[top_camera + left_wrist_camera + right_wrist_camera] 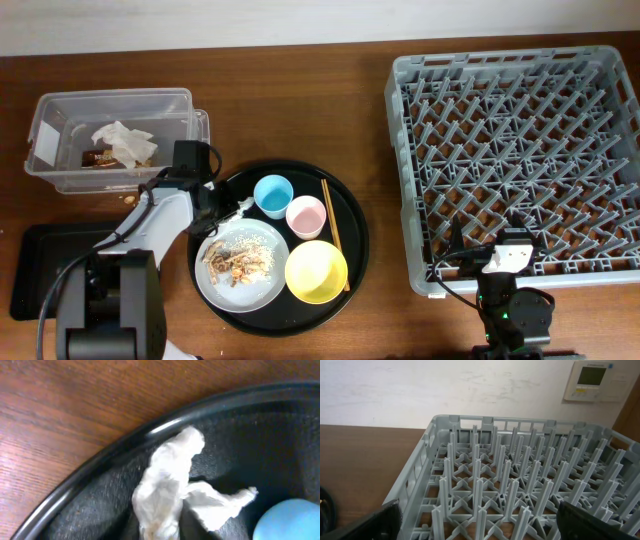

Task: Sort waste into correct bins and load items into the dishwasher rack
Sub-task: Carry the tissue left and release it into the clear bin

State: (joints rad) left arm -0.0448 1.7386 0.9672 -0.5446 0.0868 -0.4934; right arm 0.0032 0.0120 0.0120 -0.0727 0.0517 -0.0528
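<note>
A crumpled white tissue (170,485) lies on the left edge of the large round black tray (355,235); it also shows in the overhead view (243,207). My left gripper (222,207) is over it, and the tissue runs down between its dark fingers (160,535), pinched there. On the tray stand a light-blue cup (273,195), a pink cup (306,216), a yellow bowl (316,271), a grey plate (265,285) with brown scraps (232,260), and chopsticks (333,235). The clear tub (60,110) holds tissue and a brown wrapper. My right gripper (480,525) is open and empty at the grey rack's (420,150) front edge.
The shallow black tray (40,250) lies at the front left, partly under my left arm. The rack fills the right side of the table. Bare wooden table lies between the round tray and the rack.
</note>
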